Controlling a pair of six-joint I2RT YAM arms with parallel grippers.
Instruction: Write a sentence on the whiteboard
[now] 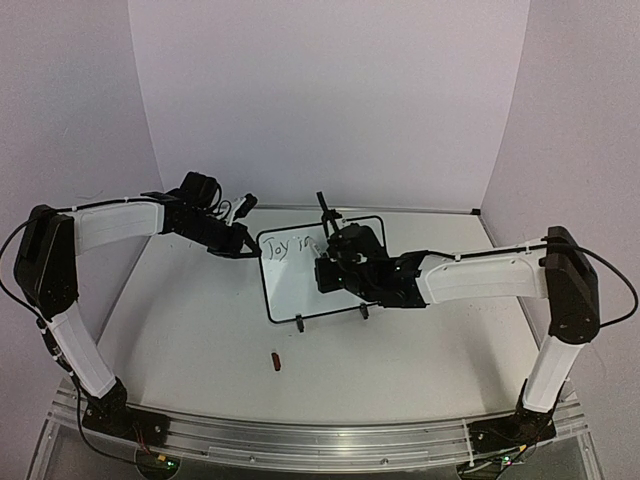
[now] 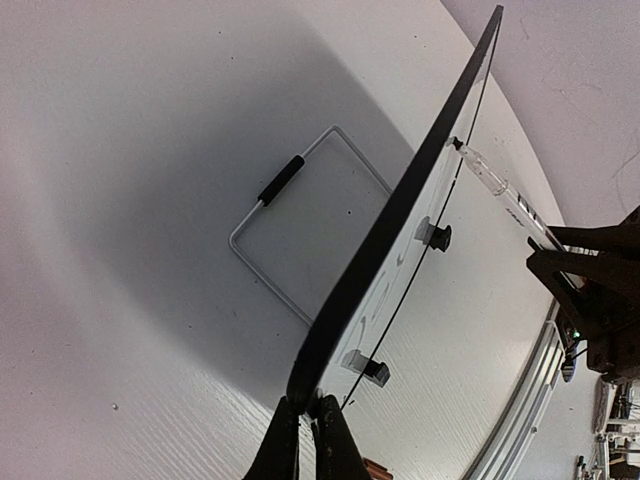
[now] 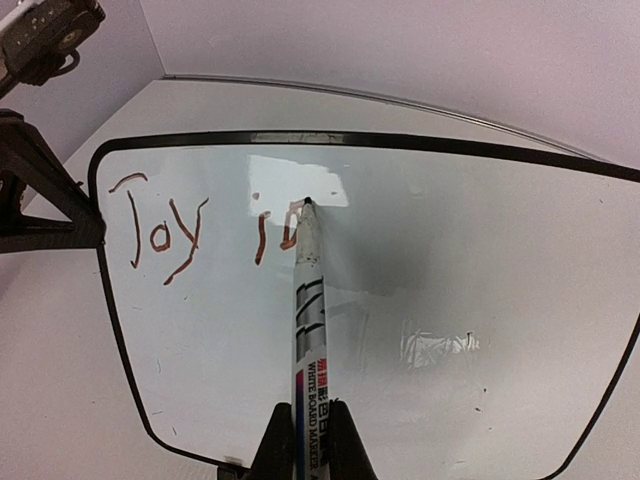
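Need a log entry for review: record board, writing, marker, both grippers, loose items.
board: whiteboard, standing tilted on the table
writing: red, roughly "Joy in"
marker: tip on the whiteboard at the last letter
left gripper: shut on the whiteboard's corner
right gripper: shut on the marker
loose item: small red-brown piece on the table, maybe a cap

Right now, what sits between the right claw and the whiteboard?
Only the marker, gripped in the right claw, tip touching the whiteboard beside the red writing; right wrist view shows it.
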